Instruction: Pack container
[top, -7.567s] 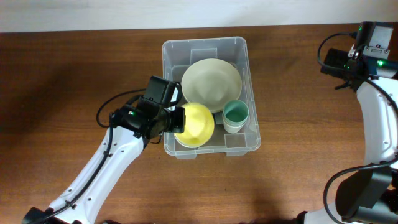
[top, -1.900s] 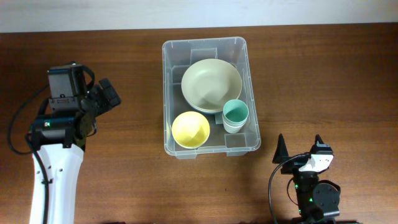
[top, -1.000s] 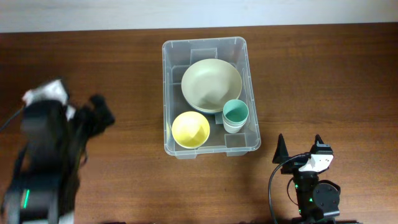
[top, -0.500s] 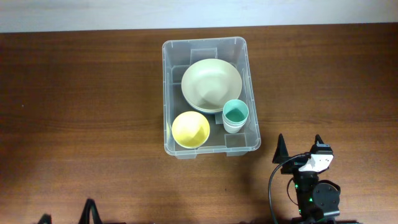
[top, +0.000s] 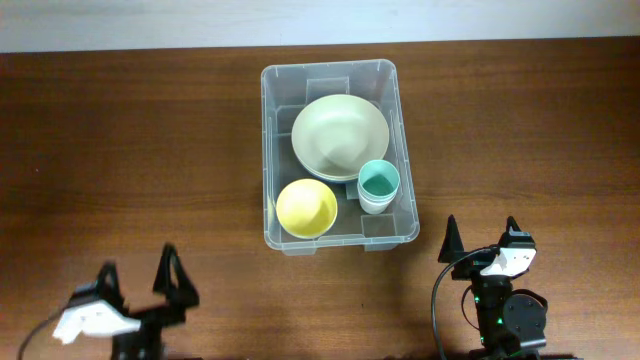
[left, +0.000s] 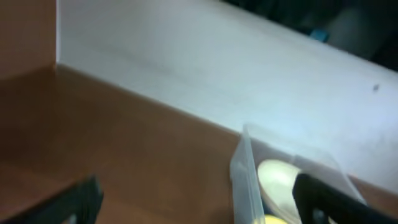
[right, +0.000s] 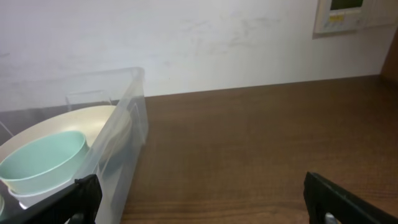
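Surface (top: 520, 130) carries the container (top: 330, 66) at its centre, long axis 12 to 6, at 11 o'clock from the nearer right end effector (top: 481, 228) and 2 o'clock from the left end effector (top: 137, 265), both spread wide and empty.

- Overhead sharp, evenly bright; table (top: 120, 130) looks darker far left of container (top: 328, 67).
- Left wrist view heavily motion-blurred, washed out.
- Right wrist view clear; bright wall (right: 186, 37) behind container.
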